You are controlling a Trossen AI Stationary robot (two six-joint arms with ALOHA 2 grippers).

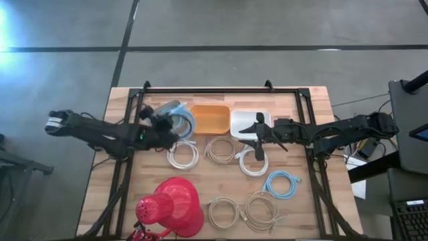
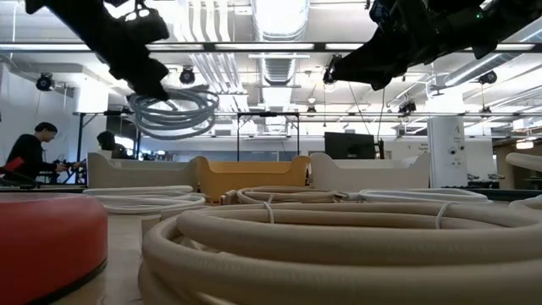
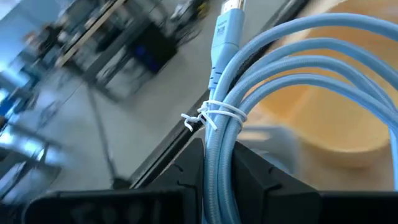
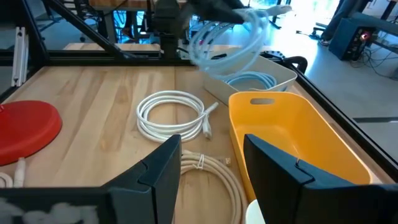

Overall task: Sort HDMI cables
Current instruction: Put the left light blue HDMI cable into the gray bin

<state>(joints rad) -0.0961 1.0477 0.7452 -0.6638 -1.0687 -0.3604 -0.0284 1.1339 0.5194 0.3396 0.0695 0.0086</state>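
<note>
Left hand [image 1: 162, 125] clamped on light blue cable coil [image 1: 182, 120], coil lifted off tabletop [image 1: 307, 214], hanging beyond fingertips, above grey bin [image 4: 273, 73]. Right hand [image 1: 257, 134] fingers apart, over white bin [image 1: 249, 122]; white coil [image 1: 253, 163] just beside it.

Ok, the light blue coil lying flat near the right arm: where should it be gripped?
Probably from straight above with the open right tool: one finger inside the ring, one outside, pinching the bundled strands of the light blue coil's rim. It lies flat on the table, apart from its neighbours.
</note>
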